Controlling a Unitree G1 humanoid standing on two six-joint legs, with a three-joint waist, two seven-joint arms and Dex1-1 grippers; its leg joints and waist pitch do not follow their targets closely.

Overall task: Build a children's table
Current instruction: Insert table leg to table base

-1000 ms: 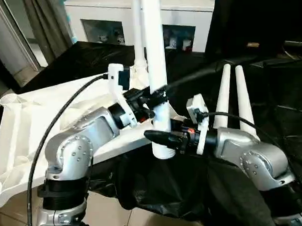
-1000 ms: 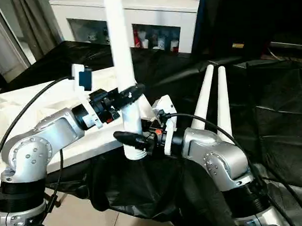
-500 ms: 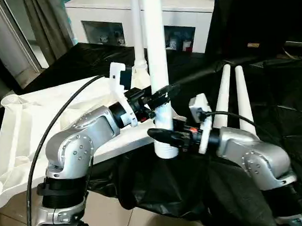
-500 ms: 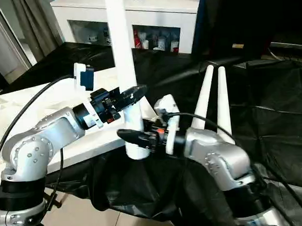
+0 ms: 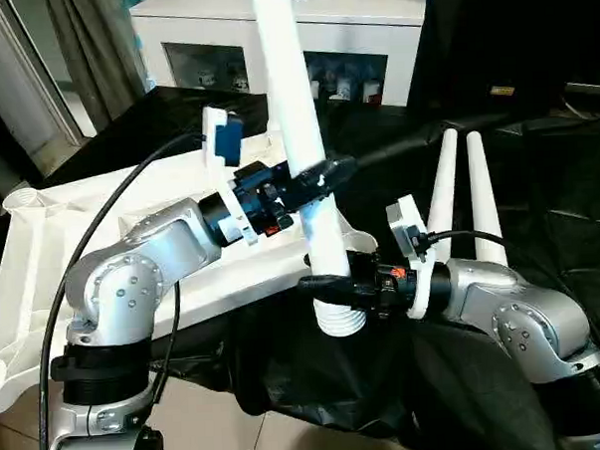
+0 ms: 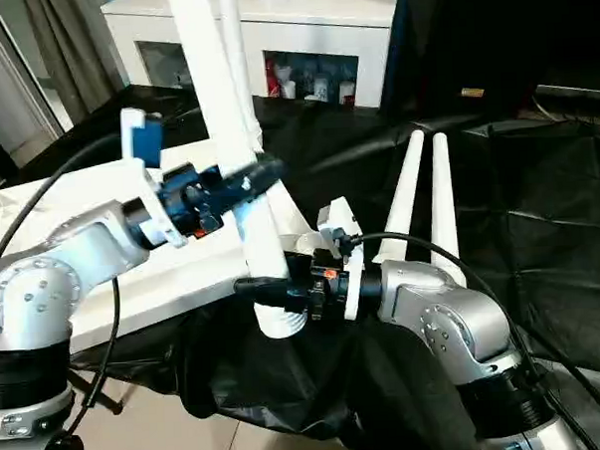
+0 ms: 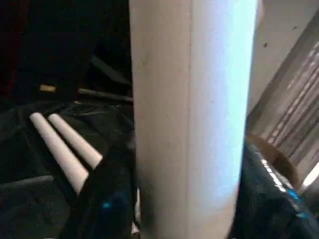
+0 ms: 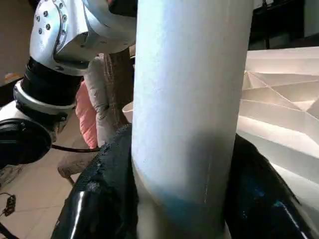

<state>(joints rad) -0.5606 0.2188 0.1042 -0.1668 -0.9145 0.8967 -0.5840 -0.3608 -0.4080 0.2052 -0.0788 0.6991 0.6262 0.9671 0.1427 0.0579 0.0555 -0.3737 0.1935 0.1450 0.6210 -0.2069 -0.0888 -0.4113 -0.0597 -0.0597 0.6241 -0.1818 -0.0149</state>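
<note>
The left gripper (image 5: 313, 180) was clenched around a white table leg (image 5: 298, 135), partway up its shaft, and the right gripper (image 5: 332, 283) clasped the same leg lower down, just above its ribbed flared end (image 5: 341, 321). In both wrist views black fingers (image 8: 99, 194) pressed against either side of the tube. The leg stood tilted, its top leaning toward the robot's left, its flared end hanging past the near edge of the white tabletop (image 5: 43, 266). That tabletop lay underside up on the black-covered surface (image 5: 559, 224), ribs showing, with a round socket (image 5: 18, 198) at its far left corner. Two more legs (image 5: 460, 193) lay side by side on the black cover to the right of the tabletop. Behind stood a white cabinet (image 5: 371, 33) with glass fronts.
</note>
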